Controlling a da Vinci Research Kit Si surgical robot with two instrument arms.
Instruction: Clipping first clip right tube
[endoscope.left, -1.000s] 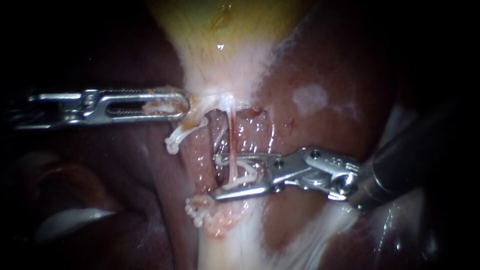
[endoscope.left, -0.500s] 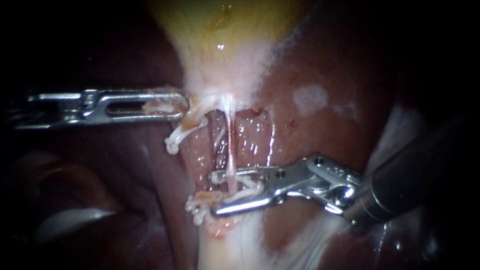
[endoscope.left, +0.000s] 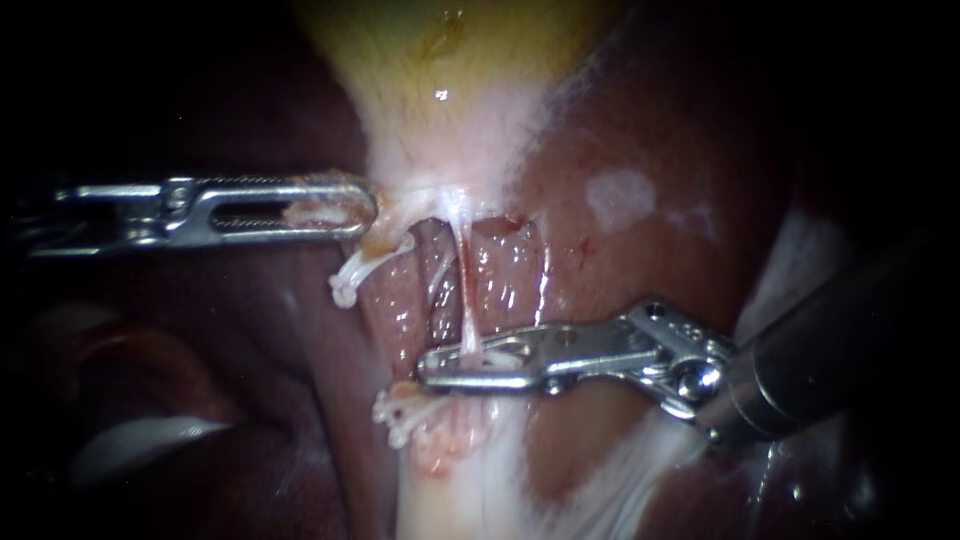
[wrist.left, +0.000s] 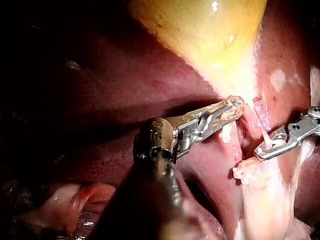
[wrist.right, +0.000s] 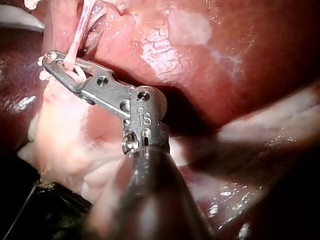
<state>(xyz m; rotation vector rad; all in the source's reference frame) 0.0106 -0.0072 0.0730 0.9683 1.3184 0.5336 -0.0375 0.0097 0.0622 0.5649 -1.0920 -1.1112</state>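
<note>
The left tool (endoscope.left: 358, 208) and right tool (endoscope.left: 428, 364) are bright polished metal; the left one's inner face is finely ridged. The clip (endoscope.left: 492, 355) pinched in the right tool is matt white plastic. The gallbladder (endoscope.left: 450, 60) is smooth, wet and yellow. The liver (endoscope.left: 640, 120) beside the gallbladder is glossy dark red, and the tube (endoscope.left: 467, 300) below the gallbladder is pale and slick.

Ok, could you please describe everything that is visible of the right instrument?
The right instrument comes in from the right: a dark round shaft, then a shiny metal joint with pins, then two long slim metal jaws. The jaws lie almost level and nearly together, shut on a white clip that sits around a thin pale tube. Their tips reach just past the tube. Pale tissue lies beneath the jaws, and the liver is behind them.
</note>
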